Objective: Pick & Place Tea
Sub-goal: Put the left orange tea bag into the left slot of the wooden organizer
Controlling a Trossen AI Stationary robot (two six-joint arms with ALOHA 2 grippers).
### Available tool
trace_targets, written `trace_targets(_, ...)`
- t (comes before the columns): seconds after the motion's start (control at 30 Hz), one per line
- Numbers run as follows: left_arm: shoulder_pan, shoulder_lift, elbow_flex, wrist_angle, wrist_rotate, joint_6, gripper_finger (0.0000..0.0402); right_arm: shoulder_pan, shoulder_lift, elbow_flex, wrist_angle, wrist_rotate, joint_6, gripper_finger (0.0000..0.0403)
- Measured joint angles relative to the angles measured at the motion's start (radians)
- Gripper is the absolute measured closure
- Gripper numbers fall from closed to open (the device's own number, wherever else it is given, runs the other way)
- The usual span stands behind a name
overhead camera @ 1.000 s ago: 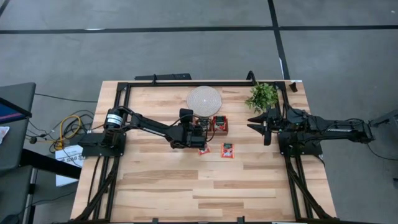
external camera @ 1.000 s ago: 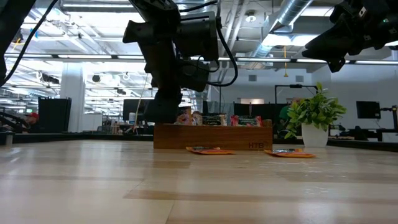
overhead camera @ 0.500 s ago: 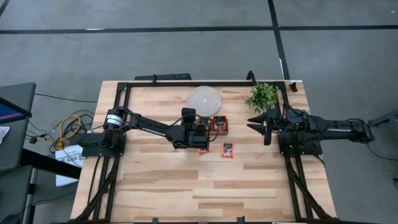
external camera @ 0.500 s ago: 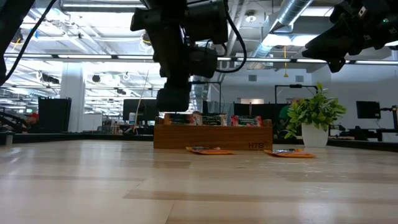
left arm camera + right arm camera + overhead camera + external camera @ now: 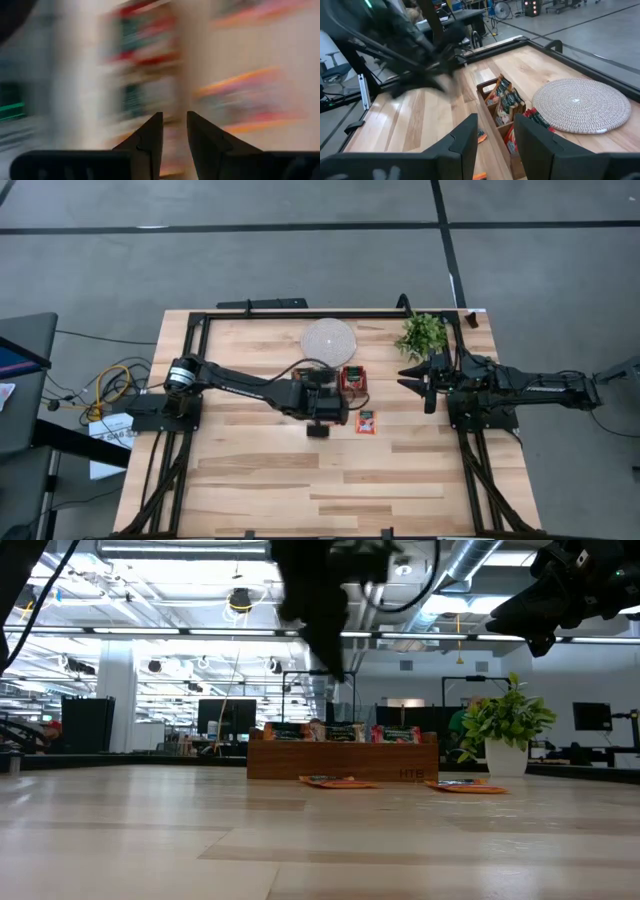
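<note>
**Left claw aloft over loose tea, right claw idle**

Left claw [image 5: 318, 427] raised well clear of the counter [image 5: 260, 470], fingers [image 5: 150, 145] parted by a narrow gap. Apparently nothing between them, though too smeared in the wrist view to be sure.

Just beside this claw, toward the right arm: one red-orange sachet [image 5: 366, 420], flat on the counter. Directly below the claw, and hidden by it from above: a second sachet [image 5: 338, 781], also flat.

Beyond the claw, toward the far edge: wooden tray [image 5: 340, 758], with upright sachets [image 5: 507, 105] standing in its compartments. Past the tray: round woven disc [image 5: 329, 338].

Right claw [image 5: 420, 380] held high, well apart from the tea, jaws spread and empty. Potted plant [image 5: 422, 333] close by it.
</note>
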Motion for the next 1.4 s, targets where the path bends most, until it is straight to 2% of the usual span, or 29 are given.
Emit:
trace_targets(0.07,0.001,0.000,0.047,0.006,0.301,-0.072,0.0322,0.000,0.000,0.000,0.000,0.000,0.000,0.0285)
trace_targets(0.1,0.004,0.000,0.060,0.014,0.415,-0.110,0.0322,0.000,0.000,0.000,0.000,0.000,0.000,0.0285)
trace_targets(0.13,0.007,-0.001,0.063,0.022,0.489,-0.151,0.0322,0.000,0.000,0.000,0.000,0.000,0.000,0.0285)
trace_targets(0.2,0.008,-0.001,0.061,0.019,0.543,-0.228,0.0322,0.000,0.000,0.000,-0.001,0.000,-0.001,0.0285)
trace_targets(0.4,0.006,0.006,-0.006,0.095,0.538,-0.320,0.0322,0.000,0.000,0.000,-0.004,-0.001,0.000,0.0285)
trace_targets(0.53,0.004,0.006,-0.095,0.223,0.511,-0.392,0.0322,0.000,0.000,0.000,-0.008,-0.001,0.000,0.0285)
trace_targets(0.77,0.005,0.007,-0.192,0.321,0.377,-0.436,0.0322,0.000,0.000,0.000,-0.008,-0.001,0.000,0.0285)
trace_targets(1.0,0.005,0.026,-0.260,0.368,0.351,-0.454,0.0322,0.000,0.000,0.000,-0.008,-0.001,0.000,0.0285)
trace_targets(1.2,0.002,0.092,-0.256,0.379,0.369,-0.482,0.0322,0.000,0.000,0.000,-0.007,0.000,0.000,0.0285)
trace_targets(1.4,-0.032,0.079,-0.256,0.271,0.441,-0.532,0.0322,0.000,0.000,0.000,-0.007,0.000,0.008,0.0285)
